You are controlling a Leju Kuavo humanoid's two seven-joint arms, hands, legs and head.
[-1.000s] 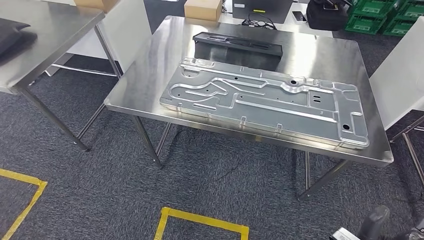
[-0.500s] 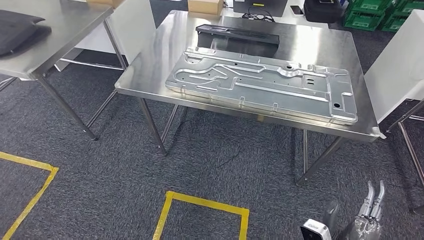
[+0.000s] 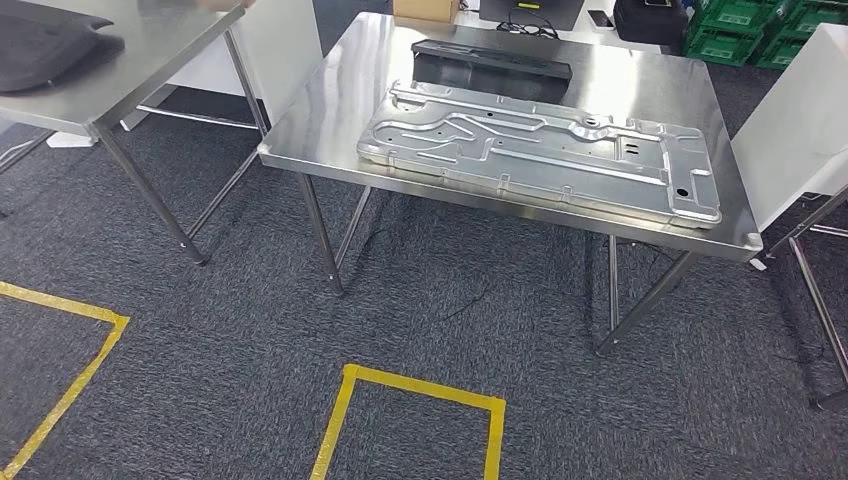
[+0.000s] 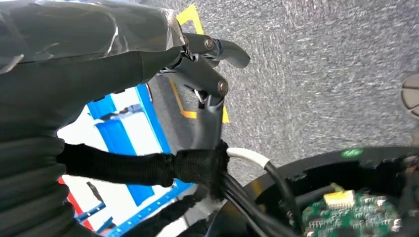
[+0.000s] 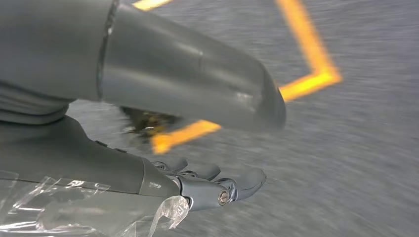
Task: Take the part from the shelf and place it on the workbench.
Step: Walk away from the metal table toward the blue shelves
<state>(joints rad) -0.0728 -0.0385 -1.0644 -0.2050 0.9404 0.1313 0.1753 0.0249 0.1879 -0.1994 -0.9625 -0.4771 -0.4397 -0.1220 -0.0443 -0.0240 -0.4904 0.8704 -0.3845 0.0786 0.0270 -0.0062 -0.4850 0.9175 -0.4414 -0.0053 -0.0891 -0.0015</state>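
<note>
the part — a long stamped sheet-metal panel with raised ribs, slots and small holes — lies flat on the steel counter, along that counter's near edge and taking up most of its width. just behind the part on the same counter sits a flat black tray, apart from it. past the counter's far edge stand a cardboard box, a dark bag and green crates, the crates off the far right corner. to the counter's left, well apart, stands a second steel counter with a dark object lying on it; to its right a white panel stands close beside the corner. no writing on the part or the boxes is large enough to read.

on the grey carpet in front of the counter, yellow tape marks a square outline, and a second taped outline runs further left.

in the left wrist view the left hand hangs over the carpet with its dark fingers loosely curled and nothing in them; blue frames show behind it, and a green circuit board lies near, its markings too small to read. in the right wrist view the right hand hangs over the carpet and tape, thumb and fingers apart, holding nothing — the picture is blurred.
</note>
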